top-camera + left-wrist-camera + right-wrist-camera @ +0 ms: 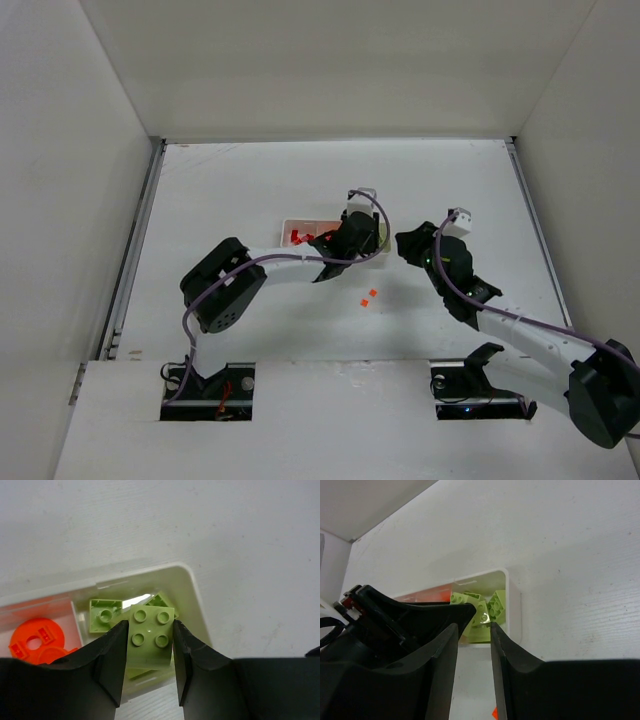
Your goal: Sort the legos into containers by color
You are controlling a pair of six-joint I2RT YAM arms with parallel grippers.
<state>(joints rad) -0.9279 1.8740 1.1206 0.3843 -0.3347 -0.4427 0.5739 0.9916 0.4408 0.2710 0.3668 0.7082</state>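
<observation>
My left gripper (150, 631) is shut on a pale yellow-green two-by-two lego (151, 639) and holds it just over the right end compartment of the white tray (198, 605). Other yellow-green legos (104, 615) lie in that compartment. Orange round pieces (33, 641) lie in the middle compartment. In the top view the left gripper (356, 236) covers the tray's right end, and red legos (300, 236) show in the left compartment of the tray (290, 222). My right gripper (472, 630) is open and empty, just to the right of the tray's right end (514, 615); in the top view it (408, 245) sits right of the tray.
Two small orange legos (368, 296) lie on the table in front of the tray, between the arms; one shows at the bottom of the right wrist view (494, 713). The left gripper's black body (415, 622) is close beside my right fingers. White walls enclose the table.
</observation>
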